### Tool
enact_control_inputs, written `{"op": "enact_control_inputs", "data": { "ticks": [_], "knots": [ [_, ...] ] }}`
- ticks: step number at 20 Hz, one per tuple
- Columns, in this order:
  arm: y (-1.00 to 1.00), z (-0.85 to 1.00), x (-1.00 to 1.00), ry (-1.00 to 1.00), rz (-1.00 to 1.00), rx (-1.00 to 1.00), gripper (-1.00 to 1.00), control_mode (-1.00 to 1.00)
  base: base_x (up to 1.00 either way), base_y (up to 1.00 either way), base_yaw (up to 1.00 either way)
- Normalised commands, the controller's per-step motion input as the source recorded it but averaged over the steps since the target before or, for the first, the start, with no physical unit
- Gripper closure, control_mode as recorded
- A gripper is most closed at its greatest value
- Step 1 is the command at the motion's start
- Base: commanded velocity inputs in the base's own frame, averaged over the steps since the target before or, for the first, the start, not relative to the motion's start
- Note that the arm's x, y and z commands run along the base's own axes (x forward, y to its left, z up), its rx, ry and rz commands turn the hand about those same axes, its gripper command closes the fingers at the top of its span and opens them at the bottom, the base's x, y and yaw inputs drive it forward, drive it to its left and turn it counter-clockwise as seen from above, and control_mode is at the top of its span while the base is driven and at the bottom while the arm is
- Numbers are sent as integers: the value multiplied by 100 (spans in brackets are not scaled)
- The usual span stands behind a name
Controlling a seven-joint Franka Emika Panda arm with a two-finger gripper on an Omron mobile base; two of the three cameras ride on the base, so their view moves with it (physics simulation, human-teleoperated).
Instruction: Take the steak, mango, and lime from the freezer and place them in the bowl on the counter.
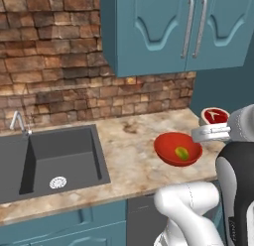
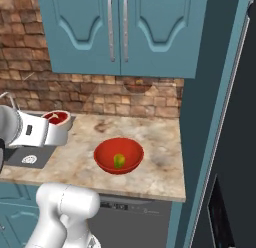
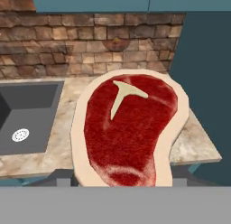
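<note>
Above the beige marbled stone bench [image 1: 124, 141], right of the glossy red round bowl [image 1: 168, 153], your claw [image 1: 214, 127] is clamped on the flat red raw steak with its pale fat rim [image 3: 131, 128], carried clear for the drop. The slab's long axis runs away from the claw, broad end leading, face toward the hand camera. A small yellow-green mango [image 2: 119, 160] already lies in the bowl.

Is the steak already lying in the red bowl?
No, the steak is held up in the claw beside the bowl, which holds just the yellow-green mango.
</note>
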Motion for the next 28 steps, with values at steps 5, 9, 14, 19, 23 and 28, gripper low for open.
{"op": "enact_control_inputs", "data": {
  "ticks": [5, 9, 14, 19, 23, 28],
  "knots": [
    [0, 0, 0, 0, 0, 0, 100, 100, 19, -25, 15],
    [0, 0, 0, 0, 0, 0, 100, 100, 8, -30, 13],
    [-7, -2, 2, 2, 0, 0, 100, -100, 14, -10, 3],
    [-51, -10, 2, 30, 0, 4, 100, -100, 0, 0, 0],
    [-32, -23, 11, 36, 0, 1, 100, -100, 0, 0, 0],
    [-1, -17, 26, 31, -1, 0, 100, -100, 0, 0, 0]
  ]
}}
